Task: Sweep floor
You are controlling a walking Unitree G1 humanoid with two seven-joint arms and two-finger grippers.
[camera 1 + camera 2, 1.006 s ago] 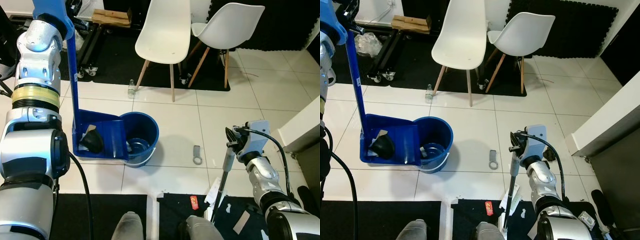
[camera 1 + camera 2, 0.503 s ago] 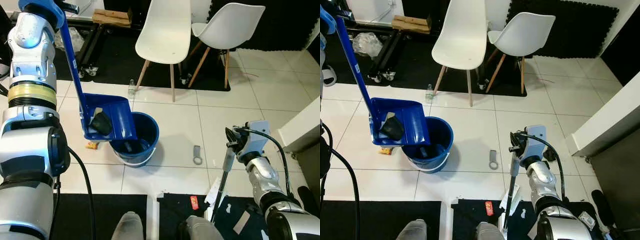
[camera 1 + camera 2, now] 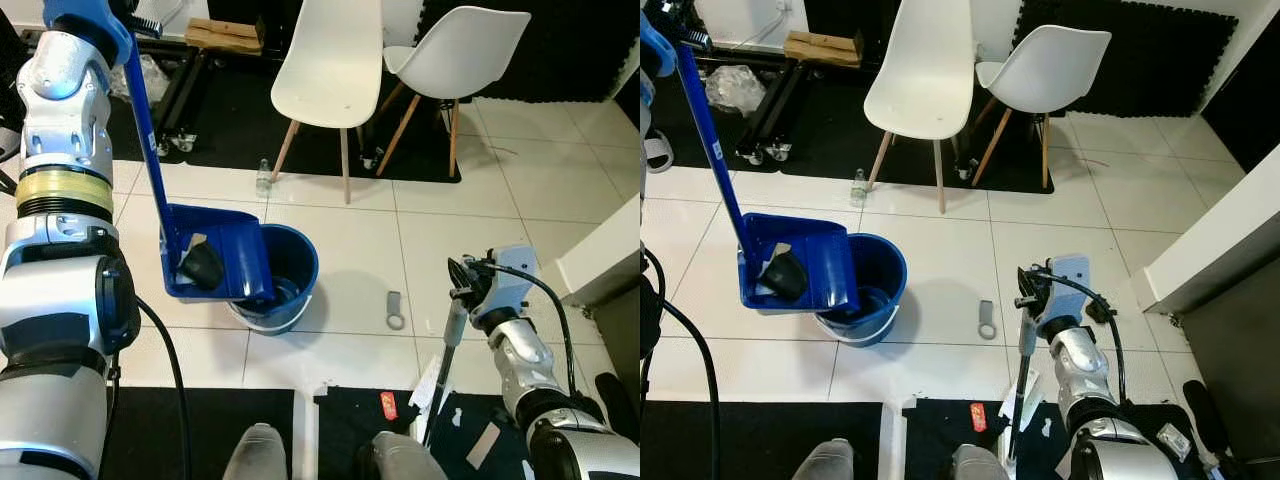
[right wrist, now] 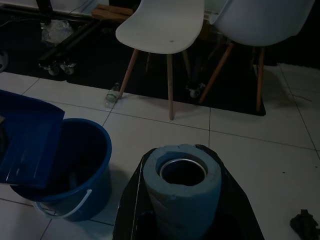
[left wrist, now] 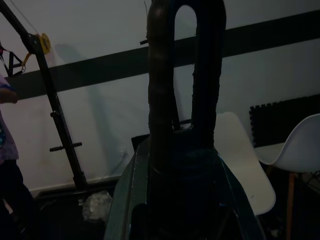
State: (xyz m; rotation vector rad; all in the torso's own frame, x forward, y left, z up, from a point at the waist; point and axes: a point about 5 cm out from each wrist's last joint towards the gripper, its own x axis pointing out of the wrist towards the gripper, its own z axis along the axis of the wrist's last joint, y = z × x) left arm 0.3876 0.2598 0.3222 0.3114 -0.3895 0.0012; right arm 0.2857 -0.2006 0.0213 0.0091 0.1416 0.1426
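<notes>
Dustpan (image 3: 215,253), blue and long-handled, hangs tilted over the rim of a blue bucket (image 3: 285,275) on the white tile floor (image 3: 940,250), its tray carrying a dark lump of debris (image 3: 201,265) and a pale scrap. The left gripper (image 5: 182,75) is clamped around the top of the pan's handle (image 3: 145,120), high at the robot's left. The right gripper (image 3: 462,290) is wrapped around a broom handle (image 3: 448,350) that stands near-upright by the robot's right side, its foam-wrapped end visible in the wrist view. The debris sits toward the rear of the tray, away from the bucket, so the tilt looks too shallow to tip it out; a sharper swing could send it past the rim, or knock the light bucket over. Litter also lies on the dark mat (image 3: 480,430) near the robot's feet, including a small red wrapper (image 3: 388,404), and a grey loop-shaped object (image 3: 394,310) rests on the tile between bucket and broom, where a careless step might scatter them.
</notes>
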